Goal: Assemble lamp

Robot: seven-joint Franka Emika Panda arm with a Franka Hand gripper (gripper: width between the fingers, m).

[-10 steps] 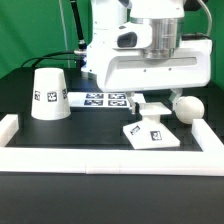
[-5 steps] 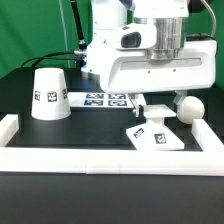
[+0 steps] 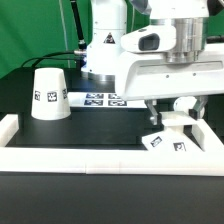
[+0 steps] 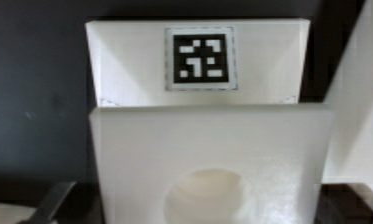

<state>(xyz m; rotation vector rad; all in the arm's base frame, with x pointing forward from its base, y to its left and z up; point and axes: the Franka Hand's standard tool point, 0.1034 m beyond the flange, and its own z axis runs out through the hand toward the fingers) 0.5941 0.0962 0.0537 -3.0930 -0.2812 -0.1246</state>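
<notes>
The square white lamp base (image 3: 168,139) lies on the black table at the exterior view's right, close to the front rail, with tags on its sides. My gripper (image 3: 170,114) stands over it. In the wrist view the base (image 4: 201,120) fills the space between my two dark fingers (image 4: 51,200), which press its sides, and its tag and round socket hole face up. The round bulb (image 3: 183,104) shows partly just behind the gripper. The tapered shade (image 3: 48,93) stands mouth down at the exterior view's left, far from the gripper.
White border rails run along the front (image 3: 90,156), the left (image 3: 9,126) and the right (image 3: 214,132) of the table. The marker board (image 3: 104,99) lies flat behind the middle, in front of the arm's foot.
My gripper has moved toward the exterior view's right, still closed around the base. The base has shifted right with it, nearer the right rail. The bulb is now partly hidden.
</notes>
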